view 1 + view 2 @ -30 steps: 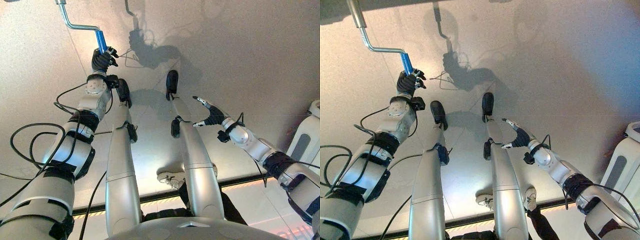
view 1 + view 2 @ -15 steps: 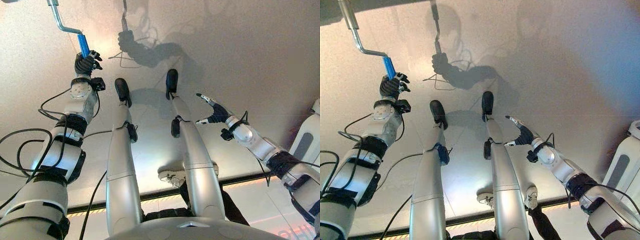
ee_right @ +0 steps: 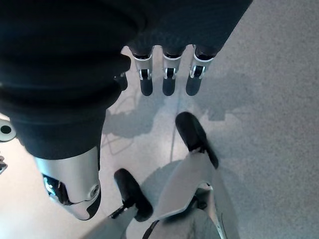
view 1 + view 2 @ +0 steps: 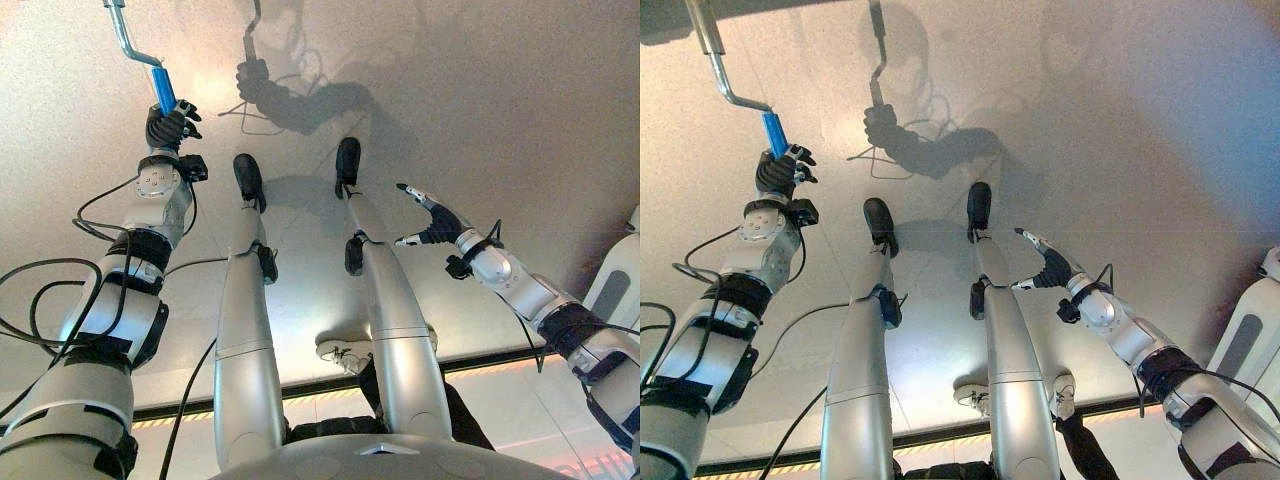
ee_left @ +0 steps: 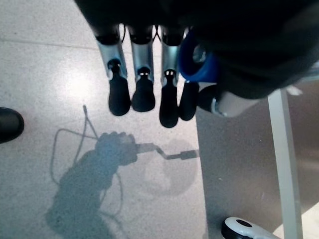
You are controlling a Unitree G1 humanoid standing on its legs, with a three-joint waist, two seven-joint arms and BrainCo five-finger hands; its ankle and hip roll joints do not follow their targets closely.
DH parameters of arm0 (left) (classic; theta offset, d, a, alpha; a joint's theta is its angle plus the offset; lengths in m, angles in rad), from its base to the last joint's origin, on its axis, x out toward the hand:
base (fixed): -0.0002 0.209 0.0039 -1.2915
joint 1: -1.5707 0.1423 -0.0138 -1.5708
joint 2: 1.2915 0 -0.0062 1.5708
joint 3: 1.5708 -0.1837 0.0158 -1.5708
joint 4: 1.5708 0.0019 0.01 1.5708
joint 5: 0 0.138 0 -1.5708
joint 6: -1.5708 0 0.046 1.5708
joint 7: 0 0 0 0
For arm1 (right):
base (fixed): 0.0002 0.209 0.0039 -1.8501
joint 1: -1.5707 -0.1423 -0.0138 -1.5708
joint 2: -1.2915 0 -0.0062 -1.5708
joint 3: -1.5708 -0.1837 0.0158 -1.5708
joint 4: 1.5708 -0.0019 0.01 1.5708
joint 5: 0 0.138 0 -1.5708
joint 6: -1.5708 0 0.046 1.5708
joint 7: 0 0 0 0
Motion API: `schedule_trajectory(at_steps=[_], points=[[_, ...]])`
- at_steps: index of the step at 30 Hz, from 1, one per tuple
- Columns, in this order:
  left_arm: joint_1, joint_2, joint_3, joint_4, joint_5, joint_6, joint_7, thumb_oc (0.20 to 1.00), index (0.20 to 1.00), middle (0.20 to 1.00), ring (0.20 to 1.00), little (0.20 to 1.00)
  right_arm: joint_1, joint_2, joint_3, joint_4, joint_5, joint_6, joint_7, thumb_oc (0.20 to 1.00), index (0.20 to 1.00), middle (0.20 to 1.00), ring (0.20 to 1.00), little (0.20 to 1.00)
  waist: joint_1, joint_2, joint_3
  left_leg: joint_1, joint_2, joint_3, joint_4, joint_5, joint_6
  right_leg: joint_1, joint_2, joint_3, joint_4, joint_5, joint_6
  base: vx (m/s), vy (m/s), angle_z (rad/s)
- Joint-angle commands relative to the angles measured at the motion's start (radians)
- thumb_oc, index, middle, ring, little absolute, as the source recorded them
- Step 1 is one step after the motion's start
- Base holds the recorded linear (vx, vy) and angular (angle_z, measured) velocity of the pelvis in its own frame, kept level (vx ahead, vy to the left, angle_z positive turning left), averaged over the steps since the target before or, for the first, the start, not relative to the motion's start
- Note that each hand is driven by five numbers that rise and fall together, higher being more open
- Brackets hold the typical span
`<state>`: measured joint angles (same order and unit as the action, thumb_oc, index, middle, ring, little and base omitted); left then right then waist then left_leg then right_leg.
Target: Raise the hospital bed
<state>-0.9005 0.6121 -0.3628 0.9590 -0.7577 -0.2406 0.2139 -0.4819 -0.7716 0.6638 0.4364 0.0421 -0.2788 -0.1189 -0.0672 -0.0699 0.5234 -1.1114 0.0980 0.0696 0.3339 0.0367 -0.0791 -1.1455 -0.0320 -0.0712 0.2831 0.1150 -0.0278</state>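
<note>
L arm stretched far fwd and out to the left, left hand [image 4: 168, 127] at its end with fingers [image 5: 143, 92] curled round the blue grip [image 4: 163, 90] of the crank [image 4: 728, 78] (grip shows as a blue stub beside the fingers in the wrist view). Crank: silver rod, cranked in a Z, upper end running up to the dark edge at top left; blue sleeve on the lower leg, angled down toward the hand. It sits at far upper left, above the pale floor [image 4: 480, 110], well apart from the right hand [image 4: 432, 220].

R arm reaches fwd at right, lower and nearer, elbow bent. R hand holds nothing: fingers [image 3: 169, 74] straight, side by side, pointing down and inward, thumb out to the side. A white unit [image 4: 618, 290] stands at far right edge.
</note>
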Motion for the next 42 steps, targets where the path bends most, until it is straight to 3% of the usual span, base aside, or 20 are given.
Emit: schedule_trajectory(at_steps=[1,21,22,23,24,42], points=[[0.235,0.133,0.24,0.026,-0.067,-0.022,0.094,0.2,0.2,0.2,0.2,0.2,0.117,-0.055,-0.017,-0.078,0.01,-0.032,0.01,1.0,1.0,1.0,1.0,1.0,0.021,0.034,-0.003,0.023,-0.065,0.019,0.052,-0.105,0.076,0.006,-0.013,-0.019,0.046,-0.033,0.102,0.0,0.0,0.0],[0.275,0.144,0.252,-0.026,-0.068,-0.027,0.084,0.2,0.2,0.2,0.2,0.2,0.131,-0.056,-0.032,-0.081,-0.001,-0.026,0.021,1.0,1.0,1.0,1.0,1.0,0.024,0.039,-0.003,0.024,-0.065,0.017,0.047,-0.099,0.075,0.008,-0.014,-0.019,0.044,-0.032,0.101,0.0,0.0,0.0],[0.276,0.144,0.252,-0.027,-0.067,-0.027,0.084,0.238,0.238,0.238,0.238,0.238,0.131,-0.056,-0.032,-0.081,-0.001,-0.026,0.021,1.0,1.0,1.0,1.0,1.0,0.024,0.039,-0.003,0.024,-0.065,0.017,0.047,-0.099,0.075,0.008,-0.014,-0.019,0.044,-0.032,0.101,0.0,0.0,0.0],[0.274,0.146,0.252,-0.028,-0.064,-0.027,0.086,0.464,0.464,0.464,0.464,0.464,0.131,-0.057,-0.034,-0.079,-0.003,-0.025,0.022,1.0,1.0,1.0,1.0,1.0,0.024,0.039,-0.003,0.023,-0.064,0.018,0.048,-0.099,0.075,0.007,-0.014,-0.019,0.045,-0.031,0.101,0.0,0.0,0.0],[0.272,0.147,0.252,-0.025,-0.062,-0.024,0.083,1.0,1.0,1.0,1.0,1.0,0.13,-0.057,-0.033,-0.078,-0.003,-0.024,0.023,1.0,1.0,1.0,1.0,1.0,0.024,0.039,-0.003,0.024,-0.063,0.017,0.048,-0.099,0.075,0.008,-0.014,-0.019,0.044,-0.03,0.101,0.0,0.0,0.0],[0.271,0.151,0.247,-0.046,-0.051,-0.028,0.079,1.0,1.0,1.0,1.0,1.0,0.13,-0.059,-0.037,-0.074,-0.006,-0.022,0.032,1.0,1.0,1.0,1.0,1.0,0.026,0.042,-0.003,0.028,-0.065,0.017,0.048,-0.095,0.074,0.013,-0.015,-0.021,0.042,-0.026,0.1,-0.01,0.0,0.04]])
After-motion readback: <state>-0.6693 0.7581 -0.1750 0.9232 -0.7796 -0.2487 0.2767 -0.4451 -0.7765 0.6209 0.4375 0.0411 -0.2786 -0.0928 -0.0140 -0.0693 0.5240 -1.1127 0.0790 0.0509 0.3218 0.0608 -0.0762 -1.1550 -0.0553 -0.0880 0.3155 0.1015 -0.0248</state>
